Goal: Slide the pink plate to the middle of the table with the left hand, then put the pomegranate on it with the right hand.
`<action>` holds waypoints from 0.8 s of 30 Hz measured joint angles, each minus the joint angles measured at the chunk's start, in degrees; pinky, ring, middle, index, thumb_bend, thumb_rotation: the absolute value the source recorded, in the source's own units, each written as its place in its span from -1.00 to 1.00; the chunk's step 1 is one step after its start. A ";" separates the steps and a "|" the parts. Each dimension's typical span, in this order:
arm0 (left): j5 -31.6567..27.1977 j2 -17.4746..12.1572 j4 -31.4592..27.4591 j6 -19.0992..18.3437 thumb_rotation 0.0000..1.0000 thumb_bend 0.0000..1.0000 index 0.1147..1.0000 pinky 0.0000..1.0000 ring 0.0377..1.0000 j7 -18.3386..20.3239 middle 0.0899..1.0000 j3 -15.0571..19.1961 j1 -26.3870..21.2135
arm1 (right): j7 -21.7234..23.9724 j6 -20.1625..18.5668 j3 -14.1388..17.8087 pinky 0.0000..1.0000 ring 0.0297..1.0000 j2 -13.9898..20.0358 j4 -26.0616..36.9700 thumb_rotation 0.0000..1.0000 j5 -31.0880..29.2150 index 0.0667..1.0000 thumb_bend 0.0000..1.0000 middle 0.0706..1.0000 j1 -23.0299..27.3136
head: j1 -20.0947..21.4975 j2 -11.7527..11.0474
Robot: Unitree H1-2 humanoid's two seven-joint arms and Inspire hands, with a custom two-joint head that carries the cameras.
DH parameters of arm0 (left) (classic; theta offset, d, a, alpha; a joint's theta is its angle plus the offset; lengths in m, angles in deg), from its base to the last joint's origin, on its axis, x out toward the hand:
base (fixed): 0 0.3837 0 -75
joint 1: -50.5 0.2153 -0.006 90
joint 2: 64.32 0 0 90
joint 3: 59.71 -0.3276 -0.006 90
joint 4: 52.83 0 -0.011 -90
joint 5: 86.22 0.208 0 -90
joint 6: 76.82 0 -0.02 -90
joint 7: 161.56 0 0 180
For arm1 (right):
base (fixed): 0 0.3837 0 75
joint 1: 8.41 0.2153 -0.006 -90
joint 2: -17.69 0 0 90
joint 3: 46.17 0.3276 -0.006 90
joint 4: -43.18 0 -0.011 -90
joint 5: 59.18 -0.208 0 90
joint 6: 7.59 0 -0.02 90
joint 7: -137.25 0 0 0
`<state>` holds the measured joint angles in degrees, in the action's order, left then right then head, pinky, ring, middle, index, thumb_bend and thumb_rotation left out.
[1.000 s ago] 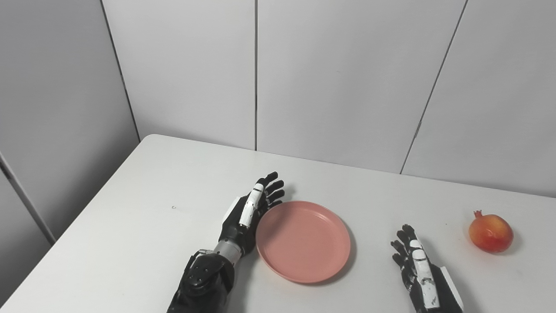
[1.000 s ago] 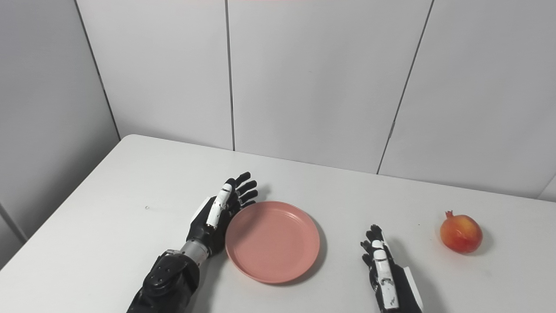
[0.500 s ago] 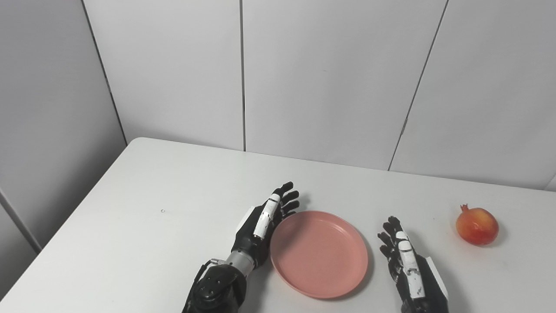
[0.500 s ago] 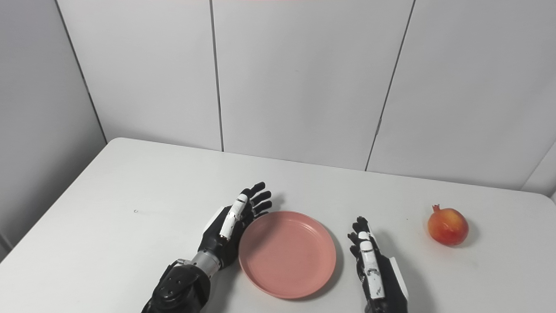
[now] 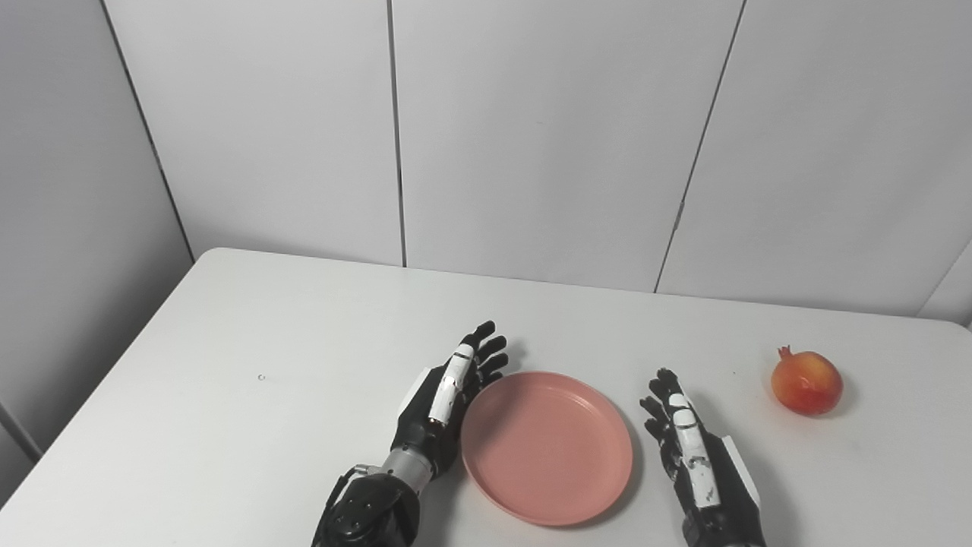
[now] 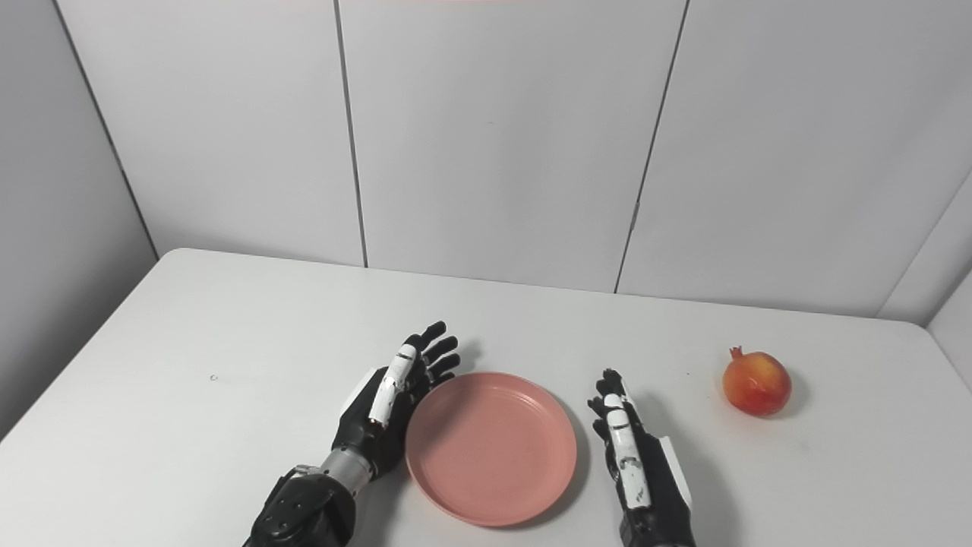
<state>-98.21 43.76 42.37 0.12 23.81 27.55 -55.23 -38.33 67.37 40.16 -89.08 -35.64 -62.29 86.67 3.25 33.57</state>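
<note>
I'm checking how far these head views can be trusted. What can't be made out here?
- Left hand: whether its palm touches the pink plate; hidden in both views by the hand itself.
- Right hand: wrist and arm cut off by the bottom edge.
- Pomegranate: far side and underside hidden by the fruit itself.
- Table: near edge out of frame.

Pink plate (image 5: 547,448) looked like smooth matt plastic. Table (image 5: 266,425) was a smooth matt white top. Pomegranate (image 5: 806,381) skin was slightly glossy. Both hands, left hand (image 5: 444,399) and right hand (image 5: 695,456), were black and white hard plastic, faintly shiny.
</note>
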 measured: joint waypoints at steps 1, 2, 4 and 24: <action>0.00 0.00 -0.03 0.12 1.00 -0.18 0.83 0.90 0.86 0.00 0.87 0.10 0.07 | -0.12 0.00 0.01 0.95 0.92 -0.02 0.00 1.00 0.00 0.94 -0.42 0.94 0.04 | 0.87 0.00; 0.00 0.00 -0.03 0.25 1.00 -0.18 0.83 0.90 0.86 0.00 0.87 0.17 0.13 | -0.26 0.00 0.01 0.95 0.92 -0.04 0.01 1.00 0.02 0.94 -0.42 0.94 0.11 | 0.88 0.00; 0.00 -0.02 -0.03 0.42 1.00 -0.18 0.83 0.92 0.87 0.00 0.87 0.30 0.20 | -0.39 0.00 -0.03 0.94 0.92 -0.08 0.01 1.00 0.31 0.94 -0.46 0.94 0.30 | 2.81 -0.09; -0.58 -0.55 0.13 0.96 1.00 -0.18 0.82 0.89 0.86 2.40 0.86 2.26 0.63 | -3.23 0.00 0.29 0.77 0.78 3.12 7.19 1.00 11.56 0.77 -0.35 0.78 6.42 | 13.00 -1.93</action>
<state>-98.79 43.21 42.50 1.08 26.21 29.81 -54.59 -41.56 67.37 40.45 -85.96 -28.45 -50.72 93.10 16.25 31.64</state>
